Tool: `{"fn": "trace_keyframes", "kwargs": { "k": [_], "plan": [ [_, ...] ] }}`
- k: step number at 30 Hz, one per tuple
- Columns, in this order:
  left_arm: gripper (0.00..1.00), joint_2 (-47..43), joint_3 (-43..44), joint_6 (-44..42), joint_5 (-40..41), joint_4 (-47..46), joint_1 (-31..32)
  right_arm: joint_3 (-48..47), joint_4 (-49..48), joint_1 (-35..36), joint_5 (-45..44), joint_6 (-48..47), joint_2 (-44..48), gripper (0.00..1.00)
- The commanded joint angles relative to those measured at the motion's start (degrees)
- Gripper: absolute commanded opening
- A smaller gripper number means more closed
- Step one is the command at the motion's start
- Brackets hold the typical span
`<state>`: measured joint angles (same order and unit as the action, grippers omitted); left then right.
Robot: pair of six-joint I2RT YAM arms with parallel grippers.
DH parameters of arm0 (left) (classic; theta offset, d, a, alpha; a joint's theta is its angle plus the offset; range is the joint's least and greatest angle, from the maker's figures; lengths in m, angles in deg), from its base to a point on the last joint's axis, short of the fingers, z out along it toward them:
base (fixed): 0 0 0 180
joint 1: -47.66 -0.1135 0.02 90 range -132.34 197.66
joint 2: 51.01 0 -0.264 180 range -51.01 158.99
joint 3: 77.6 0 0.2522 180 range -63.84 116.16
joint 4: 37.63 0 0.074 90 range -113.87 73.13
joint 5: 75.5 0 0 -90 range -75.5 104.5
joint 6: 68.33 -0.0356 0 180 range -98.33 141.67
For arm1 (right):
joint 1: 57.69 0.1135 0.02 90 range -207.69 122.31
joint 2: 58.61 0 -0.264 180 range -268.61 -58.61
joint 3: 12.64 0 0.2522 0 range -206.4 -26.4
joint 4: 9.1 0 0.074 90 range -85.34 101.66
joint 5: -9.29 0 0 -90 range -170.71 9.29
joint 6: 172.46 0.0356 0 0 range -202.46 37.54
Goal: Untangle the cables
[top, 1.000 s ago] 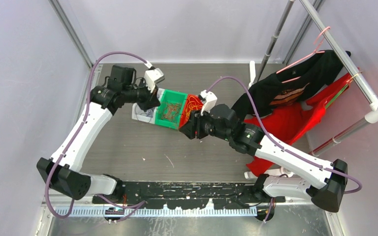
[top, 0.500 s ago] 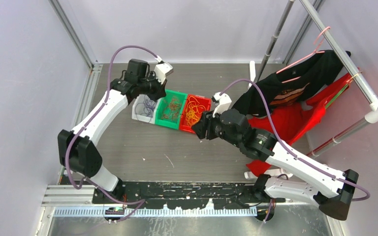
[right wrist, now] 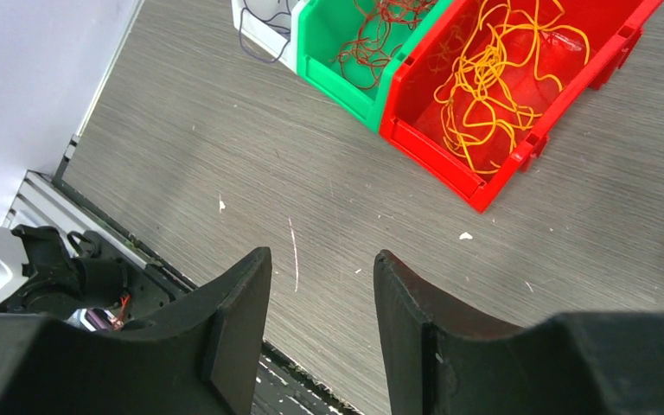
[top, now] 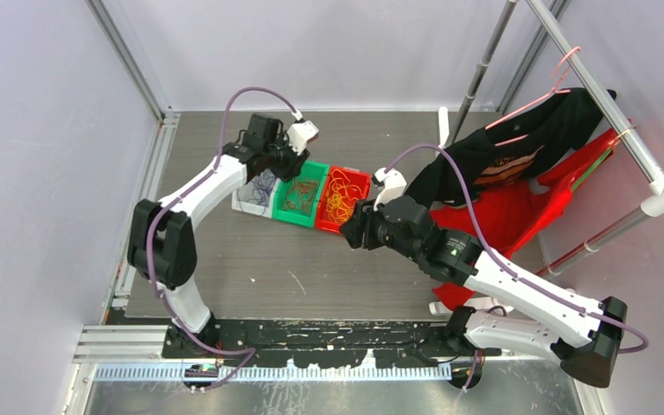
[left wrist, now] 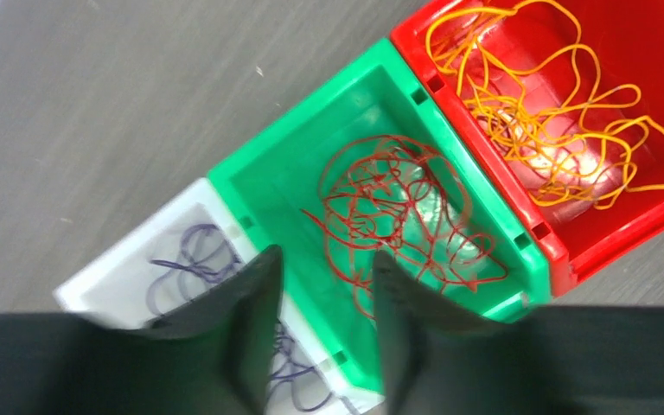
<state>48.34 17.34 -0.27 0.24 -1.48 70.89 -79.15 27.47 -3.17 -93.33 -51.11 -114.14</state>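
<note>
The thin purple cable strands (left wrist: 192,259) lie curled in a small white plastic bin (left wrist: 130,264). The thin red cable strands (left wrist: 389,216) form a loose knot in the green plastic bin (left wrist: 311,147) that touches it. The orange-yellow cable strands (left wrist: 553,130) sprawl in the red plastic bin (left wrist: 622,233) at the row's other end.

The left gripper (left wrist: 326,255) hovers over the white and green bins, its fingers parted with nothing between them. The right gripper (right wrist: 320,255) hangs near the red bin's near side, above bare table, its fingers likewise spread and empty.

The bins rest on a grey wood-grain tabletop (right wrist: 225,130) enclosed by pale lavender walls (top: 43,130).

Only the top view shows the metal garment rail (top: 546,24) at the right, with a black garment (top: 519,143) and a red garment (top: 501,216) hung on it. Only the wrist views are close enough to show the strands singly. The right wrist view shows small white specks (right wrist: 465,235) on the table and a purple loop reaching over the white bin's rim.
</note>
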Motion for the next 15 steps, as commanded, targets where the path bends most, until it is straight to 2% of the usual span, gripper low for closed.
{"fn": "trace_keyframes", "kwargs": {
  "k": [1, 2, 3, 4, 5, 8, 11, 13, 15],
  "plan": [
    [0.61, 2.6, 4.6, -0.9, -0.5, 7.1, -0.1, -0.4, -1.4, -0.3, -2.3, 0.8, -0.3, 0.54],
    [0.77, 2.6, 6.2, -0.6, -2.2, 10.1, -0.4, -0.5, -1.2, -0.3, -2.7, 0.9, -0.6, 0.55],
    [0.88, 2.2, 7.8, -0.1, -4.2, 13.0, -0.7, -0.8, -0.9, -0.3, -3.2, 0.9, -0.9, 0.58],
    [0.96, 1.5, 9.1, 0.5, -6.6, 15.6, -1.6, -1.0, -0.7, -0.3, -3.7, 0.9, -1.1, 0.6],
    [1.0, 0.6, 10.2, 0.9, -8.9, 17.7, -2.3, -1.2, -0.4, -0.3, -4.3, 0.9, -1.3, 0.62],
    [1.0, -2.7, 14.8, 1.5, -16.7, 28.0, -5.3, -1.5, 0.1, -0.2, -7.6, 0.6, -2.1, 0.75],
    [0.99, -6.1, 19.7, 2.9, -24.8, 37.6, -10.4, -1.5, 1.2, -0.3, -11.2, -0.6, -3.6, 0.98],
    [1.0, -9.4, 19.3, 4.1, -29.4, 39.8, -15.5, -1.4, 2.4, -0.2, -16.4, -2.4, -4.2, 1.0],
    [0.99, -14.3, 13.1, 6.7, -33.6, 36.0, -21.9, -0.9, 3.0, -0.3, -23.1, -4.9, -3.9, 1.0]
  ]
}}
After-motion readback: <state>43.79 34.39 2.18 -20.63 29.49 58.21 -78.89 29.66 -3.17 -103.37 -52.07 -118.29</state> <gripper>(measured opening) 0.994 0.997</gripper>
